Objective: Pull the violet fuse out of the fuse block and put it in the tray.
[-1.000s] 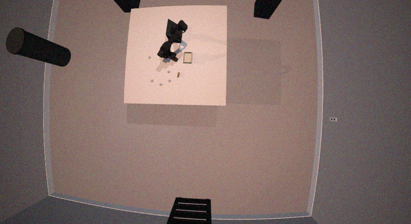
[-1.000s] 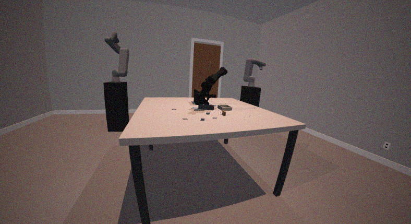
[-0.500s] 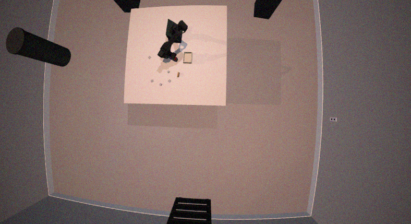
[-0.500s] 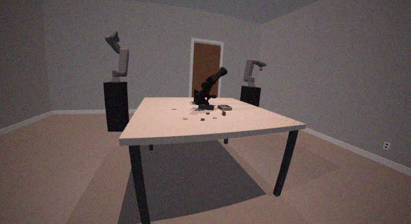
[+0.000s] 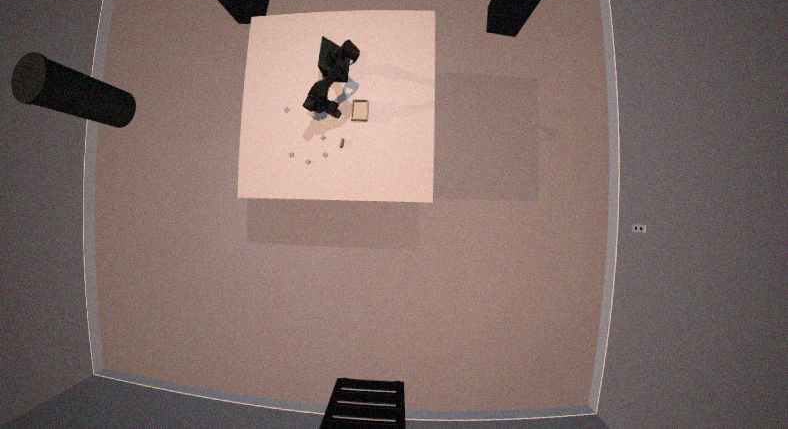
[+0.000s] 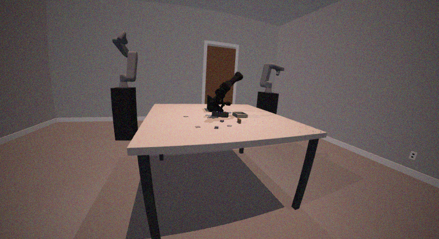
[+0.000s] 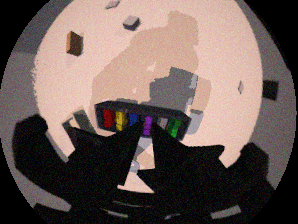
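Note:
The violet fuse (image 7: pixel 147 126) stands in the dark fuse block (image 7: pixel 167 110) (image 6: pixel 219 114), between a blue fuse (image 7: pixel 133 118) and a grey fuse (image 7: pixel 163 121). A red fuse (image 7: pixel 108 119), a yellow fuse (image 7: pixel 120 120) and a green fuse (image 7: pixel 174 128) stand in it too. My gripper (image 7: pixel 147 124) is open by a narrow gap and holds nothing. In the wrist view its tips frame the violet fuse; I cannot tell their exact height. The arm mostly covers the block in the top view. The shallow tray (image 5: pixel 360 100) (image 6: pixel 240 116) (image 7: pixel 84 121) lies beside the block.
A small brown block (image 5: pixel 341 142) (image 6: pixel 239 121) (image 7: pixel 74 44) stands on the table (image 5: pixel 386 172) (image 6: pixel 190 138). Several small grey pieces lie scattered, most of them between the fuse block and the table's front edge.

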